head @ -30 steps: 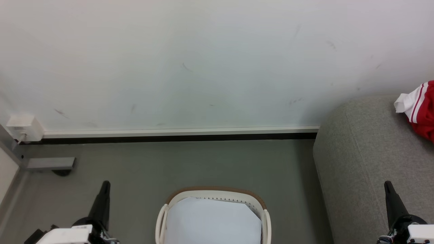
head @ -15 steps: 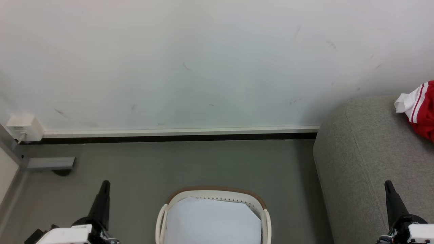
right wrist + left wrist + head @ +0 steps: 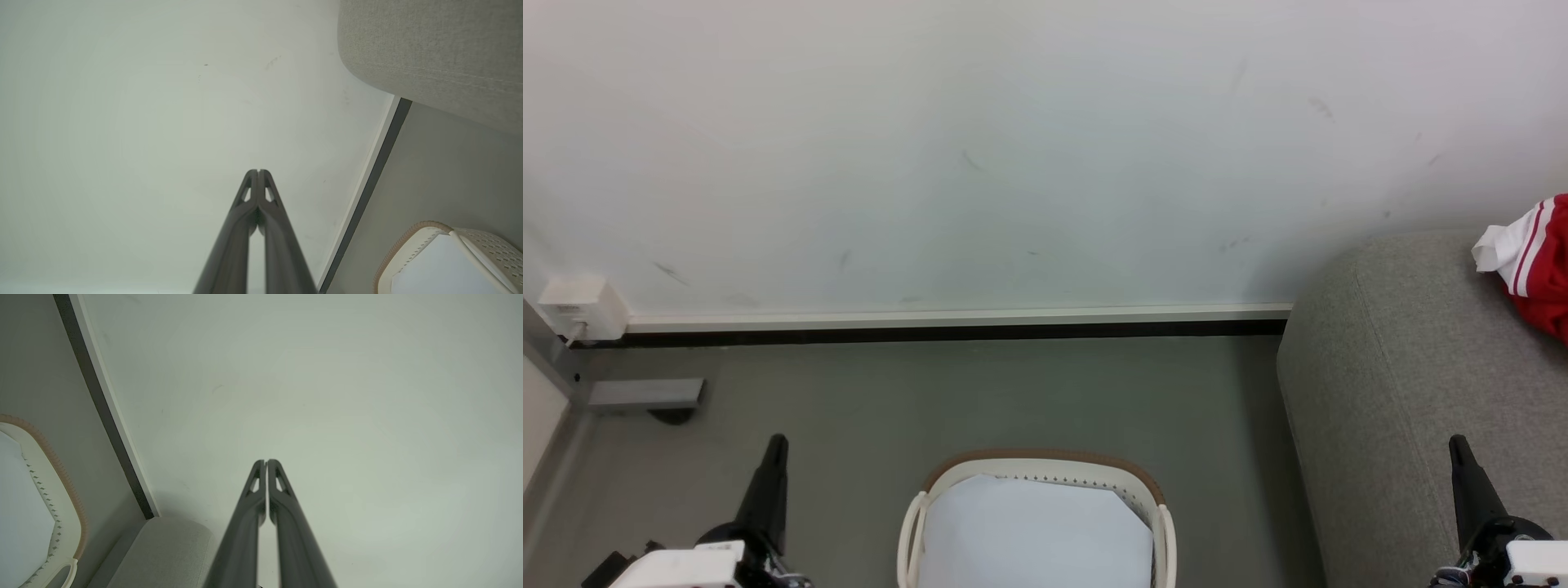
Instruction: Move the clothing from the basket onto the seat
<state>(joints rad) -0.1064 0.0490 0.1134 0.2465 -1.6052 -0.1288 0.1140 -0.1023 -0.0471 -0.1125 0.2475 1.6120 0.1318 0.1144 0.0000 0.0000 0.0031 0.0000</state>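
Head view: the left gripper [image 3: 778, 447] and the right gripper [image 3: 1459, 447] point toward the wall [image 3: 1013, 147]. The basket [image 3: 1045, 464] stands on the floor [image 3: 1013, 392] between them and holds a flat pale sheet [image 3: 1033, 531]. Wrist views: the left fingers [image 3: 245, 531] and the right fingers [image 3: 235, 245] are pressed together at their tips, gripping nothing. The clothing [image 3: 1543, 269], red with white stripes, lies on the seat [image 3: 1405, 384] beside the right gripper, ahead and to the right of its tips and well apart from them.
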